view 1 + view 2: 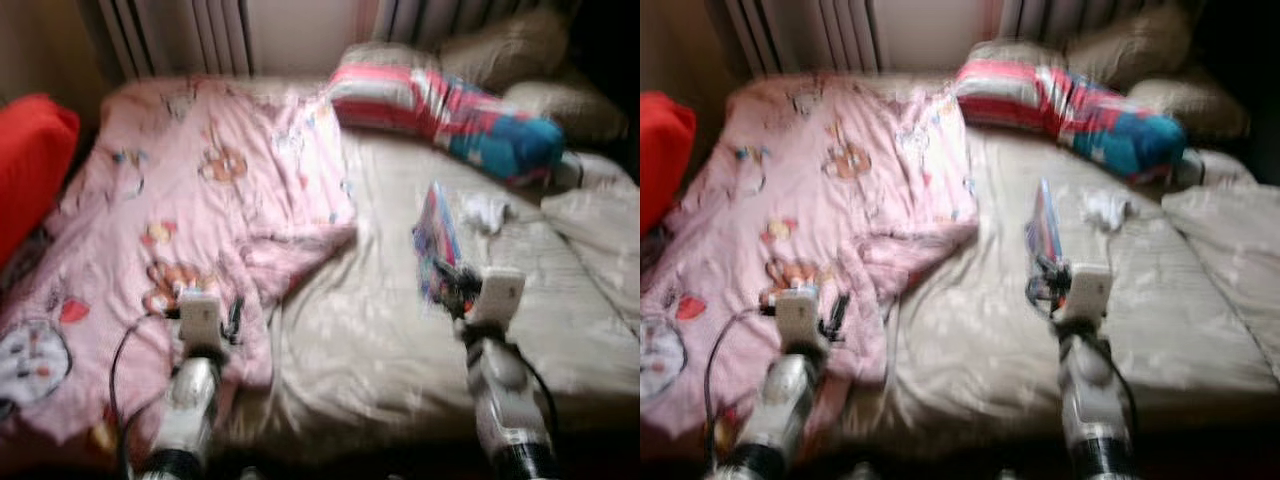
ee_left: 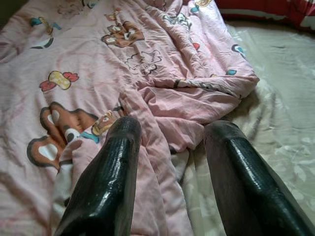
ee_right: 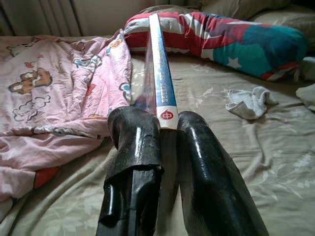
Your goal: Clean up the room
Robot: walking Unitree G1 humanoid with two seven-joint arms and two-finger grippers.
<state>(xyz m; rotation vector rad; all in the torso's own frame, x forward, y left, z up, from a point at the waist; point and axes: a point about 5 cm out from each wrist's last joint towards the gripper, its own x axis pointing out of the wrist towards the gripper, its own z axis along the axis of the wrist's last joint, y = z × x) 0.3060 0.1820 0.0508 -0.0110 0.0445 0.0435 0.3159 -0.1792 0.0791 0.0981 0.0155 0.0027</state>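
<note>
Head stereo pair high above the bed (image 1: 400, 330) — wrist views low, close, sharing the pink blanket (image 2: 98, 59).

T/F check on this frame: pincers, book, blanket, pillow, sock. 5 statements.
1. The right pincer is shut on a book. True.
2. The left pincer grips the pink blanket. False: its fingers are spread apart over the blanket's edge, holding nothing.
3. The striped pillow lies at the head of the bed, on the robot's right side. True.
4. The white sock lies on top of the pink blanket. False: it lies on the beige sheet, right of the book.
5. The blanket covers the whole bed. False: it covers the left part; the right part shows bare sheet.
</note>
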